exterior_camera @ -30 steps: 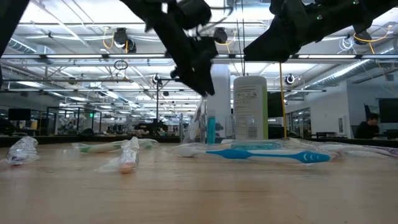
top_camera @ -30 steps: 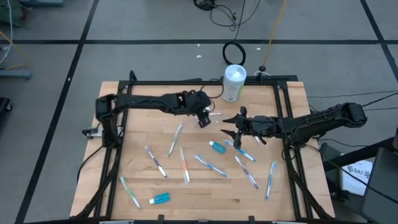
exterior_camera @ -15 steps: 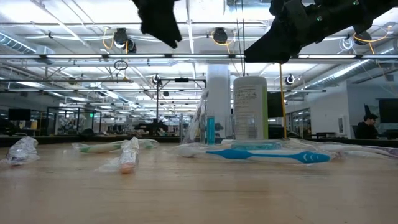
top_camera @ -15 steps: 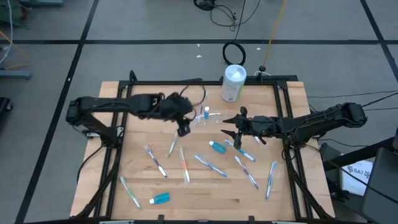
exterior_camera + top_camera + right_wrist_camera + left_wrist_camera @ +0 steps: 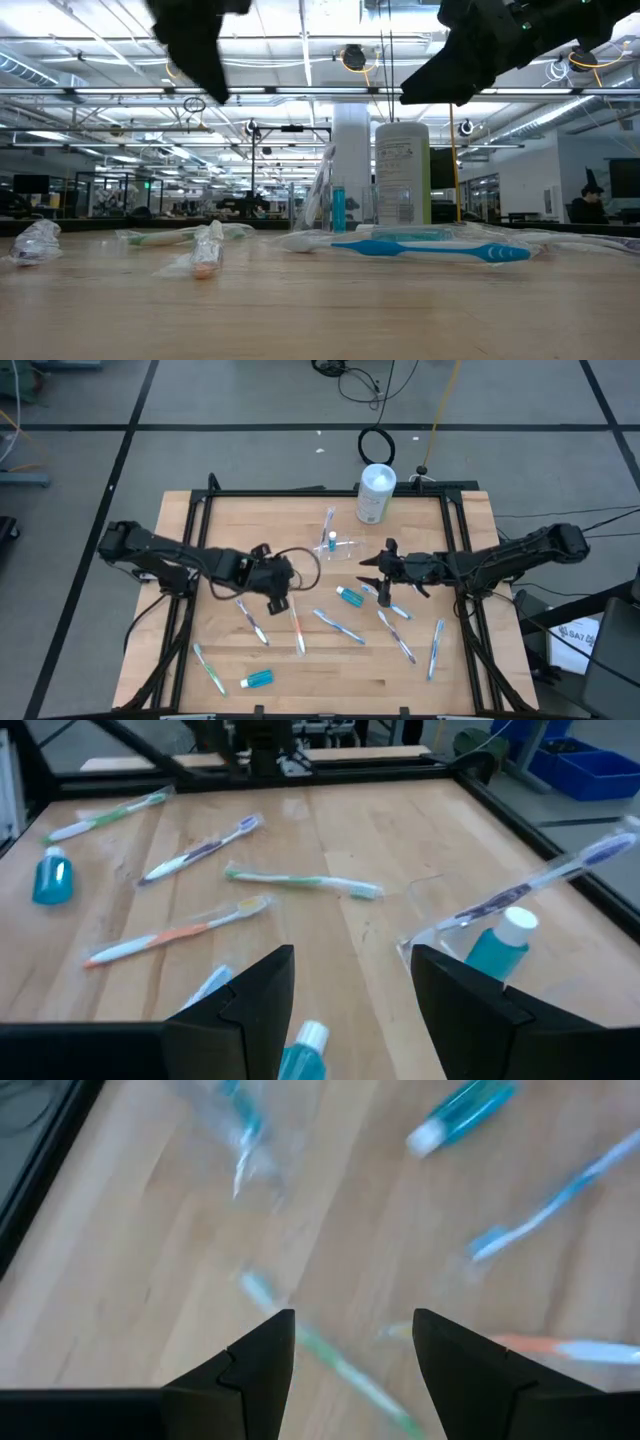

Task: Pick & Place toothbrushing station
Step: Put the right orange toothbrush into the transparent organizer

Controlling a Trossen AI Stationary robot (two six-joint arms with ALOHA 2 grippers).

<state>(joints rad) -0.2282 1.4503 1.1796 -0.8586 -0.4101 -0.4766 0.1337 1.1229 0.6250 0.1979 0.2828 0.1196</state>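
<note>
Several thin pastel toothbrushes (image 5: 337,626) lie flat across the wooden table (image 5: 220,520). One blue bottle lies mid-table and another (image 5: 258,679) lies near the front edge. A clear plastic container at the far middle holds a third bottle (image 5: 497,942) and a toothbrush (image 5: 560,870). My left gripper (image 5: 280,598) is open and empty, above a green toothbrush (image 5: 330,1362). My right gripper (image 5: 375,572) is open and empty, above the table just beyond the mid-table bottle (image 5: 300,1050).
A white cylindrical canister (image 5: 376,492) stands at the table's far edge, behind the container. A black metal frame (image 5: 300,492) runs around the table. Cables lie on the floor beyond.
My left gripper has gone from beside the clear container toward the table's near and left side, and now hovers over the green toothbrush. The container with its bottle and brush stays at the far middle. My right gripper has kept still.
</note>
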